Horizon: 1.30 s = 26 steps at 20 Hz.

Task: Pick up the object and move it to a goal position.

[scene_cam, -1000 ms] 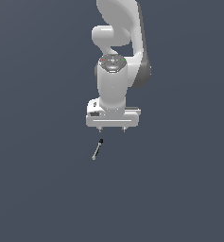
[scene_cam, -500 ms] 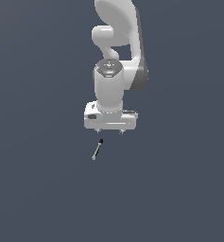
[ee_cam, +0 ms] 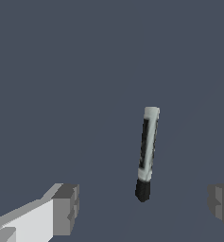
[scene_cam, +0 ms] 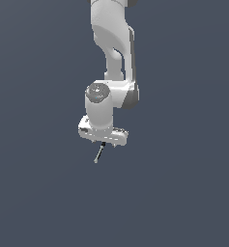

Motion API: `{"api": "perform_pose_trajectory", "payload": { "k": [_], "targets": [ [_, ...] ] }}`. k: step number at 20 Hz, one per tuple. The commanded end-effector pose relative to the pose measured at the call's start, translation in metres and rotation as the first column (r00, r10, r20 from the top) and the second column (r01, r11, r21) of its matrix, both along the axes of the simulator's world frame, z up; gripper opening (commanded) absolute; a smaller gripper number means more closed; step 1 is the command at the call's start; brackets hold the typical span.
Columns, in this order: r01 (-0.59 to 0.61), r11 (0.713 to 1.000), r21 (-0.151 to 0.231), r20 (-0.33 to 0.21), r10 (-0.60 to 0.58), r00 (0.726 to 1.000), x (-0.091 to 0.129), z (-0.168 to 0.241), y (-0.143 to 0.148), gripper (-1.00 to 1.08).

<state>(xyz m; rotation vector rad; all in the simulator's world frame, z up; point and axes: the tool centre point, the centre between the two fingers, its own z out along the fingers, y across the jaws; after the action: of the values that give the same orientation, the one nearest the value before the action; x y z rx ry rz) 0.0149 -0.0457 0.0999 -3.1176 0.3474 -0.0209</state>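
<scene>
One hand (scene_cam: 103, 143), fingers spread wide and empty, hovers above the rod (ee_cam: 148, 152); a good grasp would straddle its grey midsection squarely before closing.

Grey rod (ee_cam: 148, 152) — between parted claw (ee_cam: 144, 208) fingers (ee_cam: 66, 209)

Arm shell (scene_cam: 108, 34) is rendering as smooth, slightly glossy white plastic, finger pads (ee_cam: 66, 209) are showing matt grey, and the rod (ee_cam: 148, 151) is reading smooth pale grey with a matt black tip over a flat matt ground (scene_cam: 183, 193).
</scene>
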Motion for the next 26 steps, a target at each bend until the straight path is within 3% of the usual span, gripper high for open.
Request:
{"api": "perform_pose_trajectory", "payload": {
  "k": [1,8,15,26],
  "targets": [
    [0.047,0.999,-0.001,-0.005,-0.047,0.999,0.000,-0.016,-0.010,1.00],
    [0.112,0.994,-0.003,-0.013,-0.112,0.994,0.000,-0.039,-0.025,1.00],
    [0.112,0.994,-0.003,-0.014,-0.112,0.994,-0.001,-0.044,-0.026,1.00],
    [0.115,0.993,-0.003,-0.014,-0.116,0.993,-0.002,-0.088,-0.026,1.00]
  ]
}}
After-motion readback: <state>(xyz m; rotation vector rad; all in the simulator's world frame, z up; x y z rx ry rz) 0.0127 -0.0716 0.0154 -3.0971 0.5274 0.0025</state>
